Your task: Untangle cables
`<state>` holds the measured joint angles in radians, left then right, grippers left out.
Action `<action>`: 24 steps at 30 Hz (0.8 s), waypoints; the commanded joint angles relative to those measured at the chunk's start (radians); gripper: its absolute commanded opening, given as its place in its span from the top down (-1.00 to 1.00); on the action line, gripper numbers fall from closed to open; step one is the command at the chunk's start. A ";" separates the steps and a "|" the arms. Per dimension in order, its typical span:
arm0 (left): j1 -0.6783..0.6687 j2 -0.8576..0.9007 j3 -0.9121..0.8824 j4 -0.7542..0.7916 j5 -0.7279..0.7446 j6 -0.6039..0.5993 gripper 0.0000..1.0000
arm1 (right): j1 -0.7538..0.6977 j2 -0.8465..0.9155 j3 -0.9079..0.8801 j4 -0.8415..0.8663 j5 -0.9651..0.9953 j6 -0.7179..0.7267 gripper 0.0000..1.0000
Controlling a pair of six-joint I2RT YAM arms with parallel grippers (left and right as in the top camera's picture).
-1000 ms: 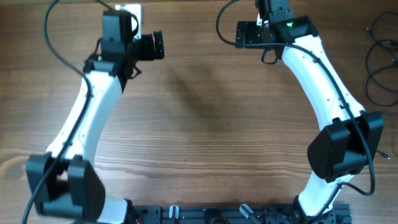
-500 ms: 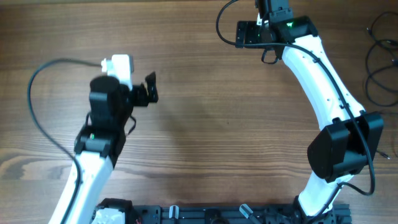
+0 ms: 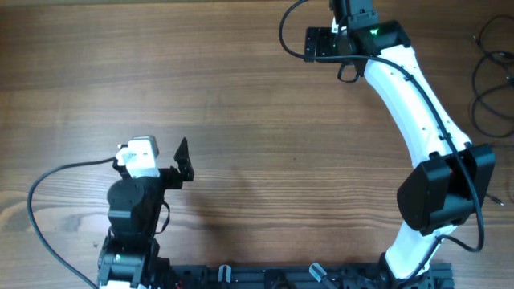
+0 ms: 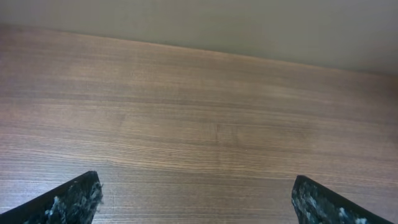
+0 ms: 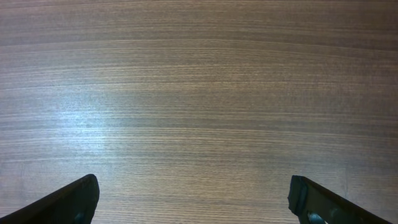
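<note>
The cables (image 3: 487, 83) lie as loose black loops at the far right edge of the wooden table (image 3: 265, 136), partly cut off by the frame. My right gripper (image 3: 315, 44) is at the far middle of the table, well left of the cables. It is open and empty, and the right wrist view shows only bare wood between its fingertips (image 5: 193, 198). My left gripper (image 3: 184, 160) is at the near left, far from the cables. It is open and empty over bare wood in the left wrist view (image 4: 198, 200). No cable shows in either wrist view.
The arm bases and a black rail (image 3: 305, 277) run along the near edge. A thick black arm wire (image 3: 48, 181) loops out to the left of the left arm. The table's far edge meets a pale wall (image 4: 249, 25) in the left wrist view.
My left arm has folded back from the far left of the table to the near left by its base, gripper still open. The right arm and the cables have not moved.
</note>
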<state>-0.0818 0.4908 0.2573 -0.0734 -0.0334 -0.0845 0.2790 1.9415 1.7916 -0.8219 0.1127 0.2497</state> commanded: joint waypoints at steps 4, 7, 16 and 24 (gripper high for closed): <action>0.006 -0.169 -0.105 0.002 -0.017 -0.014 -1.00 | 0.002 0.009 0.001 0.002 -0.001 0.015 -0.99; 0.006 -0.224 -0.116 -0.006 -0.021 -0.025 -1.00 | 0.002 0.009 0.001 0.002 -0.001 0.015 -0.99; 0.006 -0.362 -0.185 -0.035 -0.024 -0.059 -1.00 | 0.002 0.009 0.001 0.002 -0.001 0.015 -0.99; 0.006 -0.441 -0.215 -0.036 -0.020 -0.063 -1.00 | 0.002 0.009 0.001 0.002 -0.001 0.015 -0.99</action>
<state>-0.0818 0.0738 0.0551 -0.1116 -0.0444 -0.1341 0.2790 1.9415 1.7920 -0.8219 0.1127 0.2497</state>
